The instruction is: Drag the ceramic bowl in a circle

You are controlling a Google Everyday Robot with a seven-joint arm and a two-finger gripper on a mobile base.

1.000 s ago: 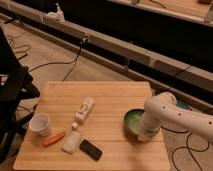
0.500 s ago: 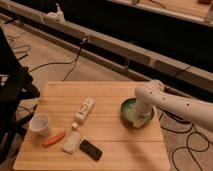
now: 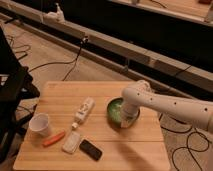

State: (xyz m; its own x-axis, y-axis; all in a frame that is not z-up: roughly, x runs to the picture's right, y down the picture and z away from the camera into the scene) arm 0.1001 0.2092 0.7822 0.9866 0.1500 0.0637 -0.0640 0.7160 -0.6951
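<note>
1. We see a wooden desk carrying several items, with the ceramic bowl on its right half, well in from the right edge.
2. The bowl is green and glossy, and only its left part shows; the rest is covered by the robot's white arm, which reaches in from the right.
3. The arm bends down at the bowl, and the gripper is low at the bowl's near-right part, on or inside the rim.
4. The gripper is closed, but we cannot tell whether it clamps the rim.
5. Just left of the bowl lies a white bottle on its side, close to the bowl but apart from it.
6. Nearer the front edge lie a pale flat packet and, just beside it on the right, a dark flat object.
7. On the left stands a white paper cup, with an orange object lying near it.
8. A black chair stands to the left of the desk.
</note>
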